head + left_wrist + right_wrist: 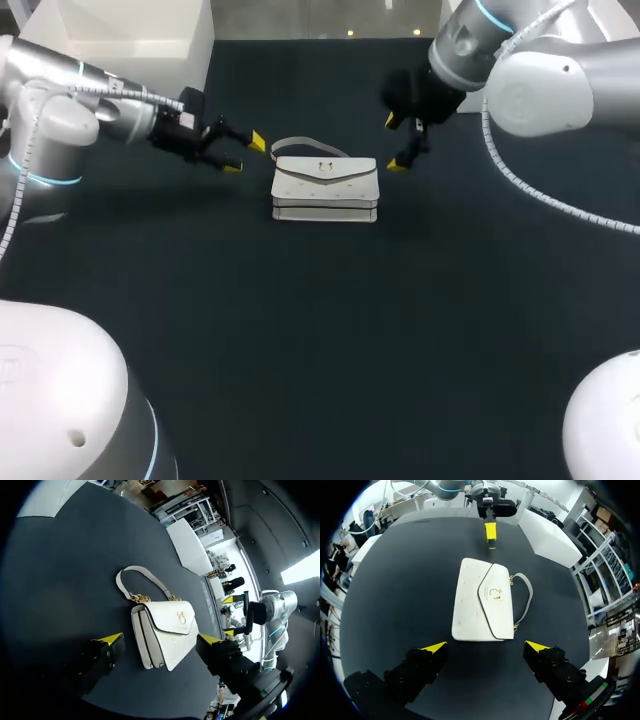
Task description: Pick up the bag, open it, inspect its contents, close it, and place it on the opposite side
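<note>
Item: one white handbag (326, 188), set on the dark tabletop (300, 330) in its far middle part, flap side showing, flap down and closed over the front. Strap (300, 145): short, pale, looping out from the bag's far left corner on gold-coloured links. Clasp (324, 167): small gold-coloured metal emblem at the flap's centre; rows of small studs across the front below the flap. Left gripper (245, 154): just left of the bag, near the strap, fingers apart, holding nothing, no contact visible. Right gripper (393, 143): just right of the bag's far right corner, fingers apart, holding nothing, no contact visible. Progress, as judged: none of the task's steps is done; the bag is not yet lifted and sits flanked by both grippers. Remaining: pick-up, opening the flap, inspecting the contents, closing, and setting down on the opposite side. Markings: no label, tag or legible writing can be made out on the bag in any view; the clasp emblem is too small to make out.
</note>
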### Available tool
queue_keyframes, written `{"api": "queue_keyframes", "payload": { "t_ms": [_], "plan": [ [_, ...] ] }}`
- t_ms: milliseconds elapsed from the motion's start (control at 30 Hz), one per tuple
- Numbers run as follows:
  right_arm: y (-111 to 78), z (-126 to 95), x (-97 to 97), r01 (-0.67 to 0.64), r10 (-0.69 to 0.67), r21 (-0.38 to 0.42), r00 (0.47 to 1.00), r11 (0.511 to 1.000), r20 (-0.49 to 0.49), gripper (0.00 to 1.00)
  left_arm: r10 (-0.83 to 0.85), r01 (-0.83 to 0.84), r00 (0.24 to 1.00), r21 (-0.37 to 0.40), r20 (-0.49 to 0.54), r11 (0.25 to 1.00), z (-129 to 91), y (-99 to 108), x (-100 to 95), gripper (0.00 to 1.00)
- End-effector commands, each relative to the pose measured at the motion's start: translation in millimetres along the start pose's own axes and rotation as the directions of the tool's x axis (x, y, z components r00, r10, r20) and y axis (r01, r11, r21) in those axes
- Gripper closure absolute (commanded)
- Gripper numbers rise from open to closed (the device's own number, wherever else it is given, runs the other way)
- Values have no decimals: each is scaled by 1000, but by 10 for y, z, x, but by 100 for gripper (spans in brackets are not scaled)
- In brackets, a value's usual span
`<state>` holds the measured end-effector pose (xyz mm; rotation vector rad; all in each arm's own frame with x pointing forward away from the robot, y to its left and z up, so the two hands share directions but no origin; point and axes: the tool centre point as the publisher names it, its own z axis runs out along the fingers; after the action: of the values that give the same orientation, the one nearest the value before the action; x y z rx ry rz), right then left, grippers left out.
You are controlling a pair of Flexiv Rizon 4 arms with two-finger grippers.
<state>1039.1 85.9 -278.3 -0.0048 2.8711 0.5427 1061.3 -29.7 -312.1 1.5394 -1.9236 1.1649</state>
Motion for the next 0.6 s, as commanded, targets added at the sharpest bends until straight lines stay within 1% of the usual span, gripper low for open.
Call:
{"api": "queue_keyframes", "payload": {
  "t_ms": [33,133,233,300,333,367,433,500,567,600],
  "plan": [
    [83,-50,112,-7,1,85,998,996,68,0,110,-109,993,-28,38,994,-161,-34,117,0],
    [116,-30,152,-11,1,109,995,994,99,0,231,-227,971,-62,58,972,-244,-38,166,0],
    [134,-4,187,-13,-1,112,992,994,123,0,355,-346,931,-103,86,932,-314,-48,214,0],
    [152,9,209,-10,-6,110,990,994,143,0,418,-406,905,-129,86,905,-346,-53,232,0],
    [159,12,215,-8,-9,112,989,994,151,0,436,-422,895,-139,89,896,-352,-58,237,0],
    [171,16,224,-4,-15,115,986,993,164,0,478,-461,874,-164,87,872,-366,-61,241,0],
    [183,18,232,-1,-20,117,984,993,176,0,510,-488,856,-197,80,850,-380,-69,244,0],
    [192,20,239,5,-28,123,982,992,188,0,560,-531,826,-239,69,813,-391,-81,241,0],
    [196,18,247,7,-32,127,979,992,201,0,595,-560,800,-263,76,786,-398,-95,243,0],
    [201,13,258,10,-38,131,976,991,213,0,620,-582,782,-281,63,763,-405,-110,243,0]
  ]
}}
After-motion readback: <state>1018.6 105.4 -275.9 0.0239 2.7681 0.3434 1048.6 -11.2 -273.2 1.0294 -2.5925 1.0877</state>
